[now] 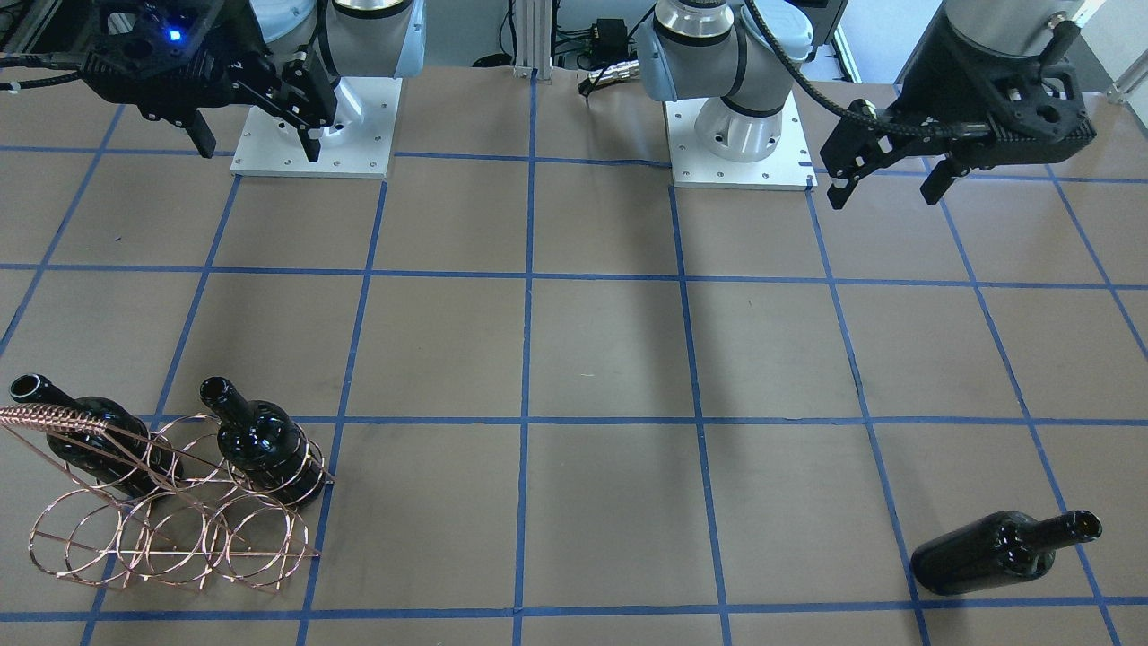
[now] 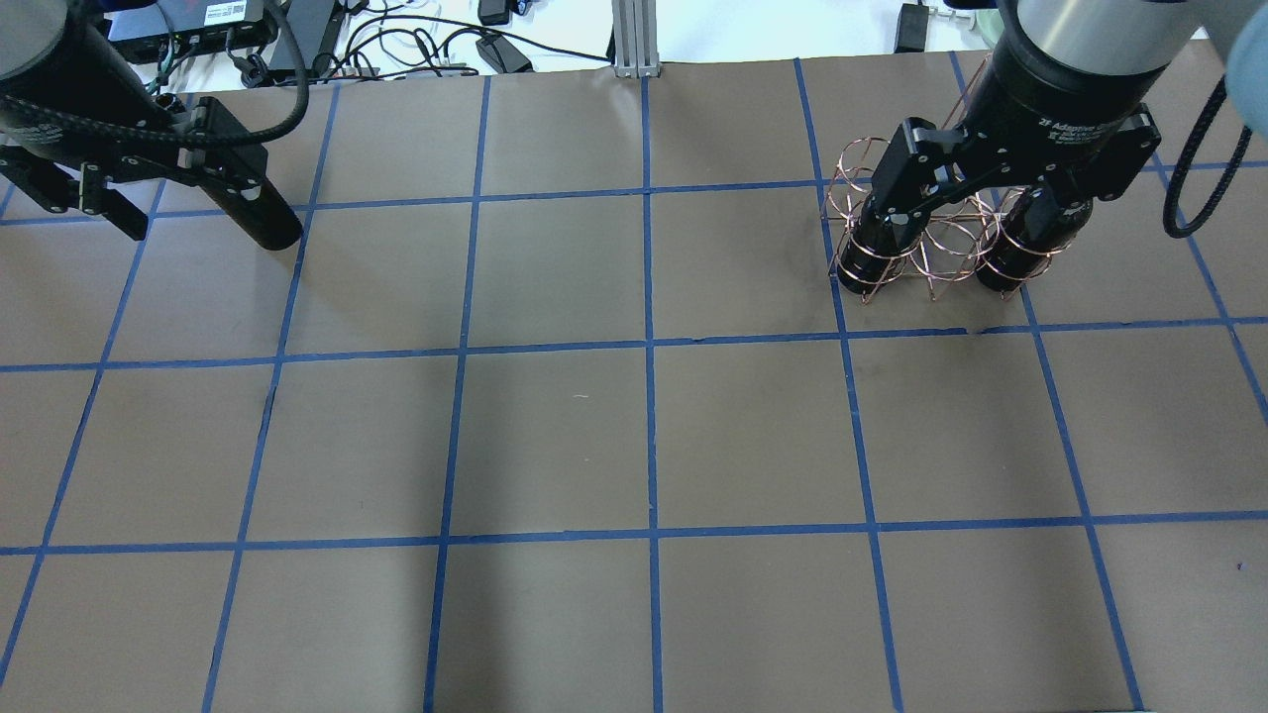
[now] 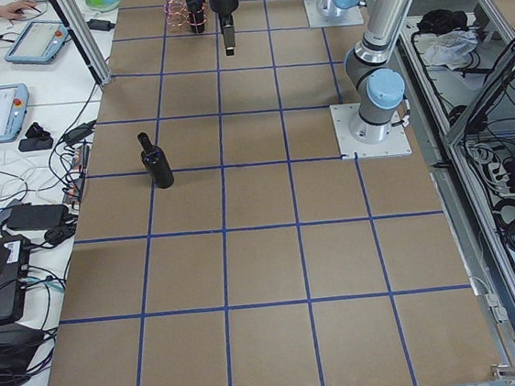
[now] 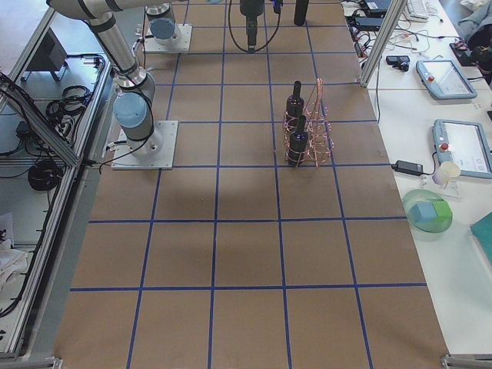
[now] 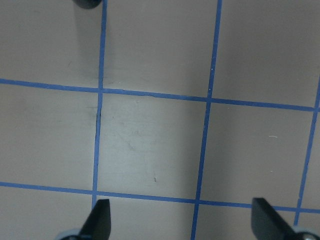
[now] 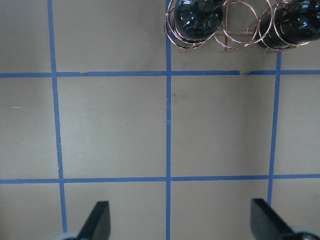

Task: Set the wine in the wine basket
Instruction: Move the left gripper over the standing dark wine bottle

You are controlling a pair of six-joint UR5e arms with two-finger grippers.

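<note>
Seen from the front, my left gripper hung above the table, fingers spread with nothing between them. My right gripper hung the same way. The wine sat alone on my left side, well apart from the wine basket, which held two other bottles. From the left end, the wine stood upright. Each wrist view showed my fingertips wide over brown paper.

Black wine, copper wine basket, blue-gridded table
</note>
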